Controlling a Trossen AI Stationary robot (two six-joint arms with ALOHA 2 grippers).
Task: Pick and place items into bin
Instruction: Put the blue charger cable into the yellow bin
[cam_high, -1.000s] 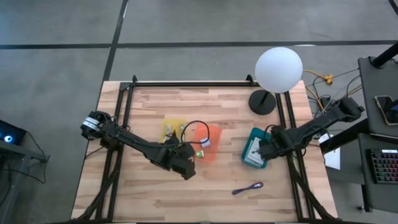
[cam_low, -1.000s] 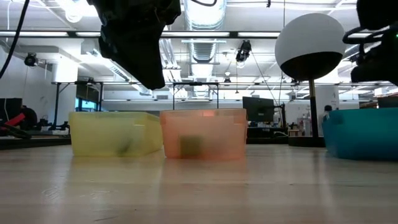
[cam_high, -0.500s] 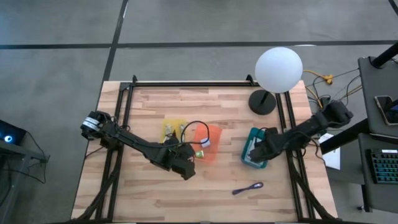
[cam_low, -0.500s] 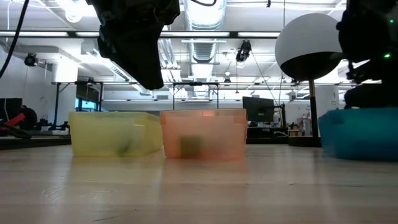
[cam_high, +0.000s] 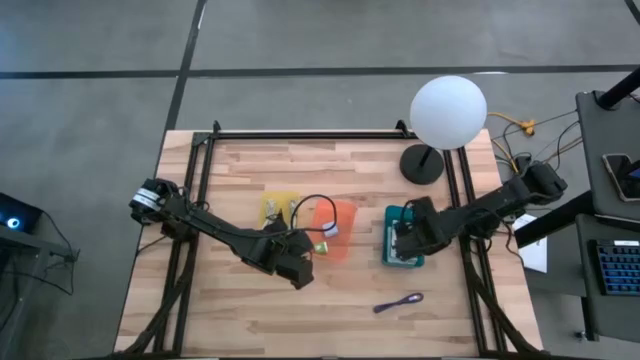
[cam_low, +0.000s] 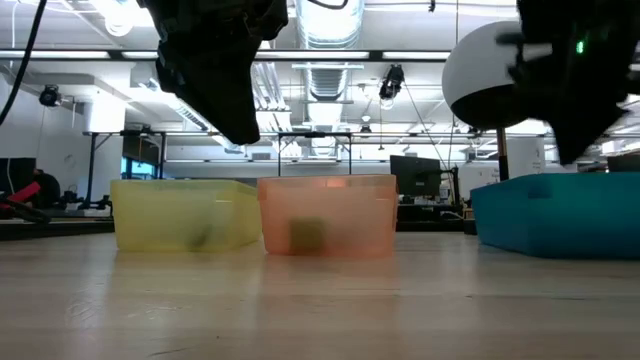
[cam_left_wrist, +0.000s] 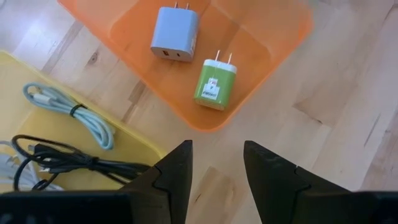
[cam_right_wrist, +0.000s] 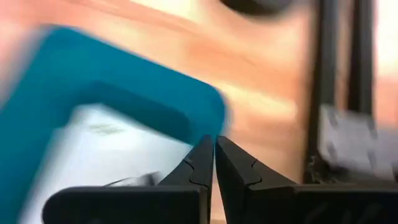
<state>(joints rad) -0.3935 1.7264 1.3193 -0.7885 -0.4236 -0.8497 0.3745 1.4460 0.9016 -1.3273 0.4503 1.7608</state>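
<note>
Left gripper (cam_left_wrist: 216, 163) parted, hovering; right gripper (cam_right_wrist: 215, 163) pinched together.

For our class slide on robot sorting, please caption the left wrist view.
Open left claw above wood table; translucent orange plastic bin holds white charger and green charger.
</note>
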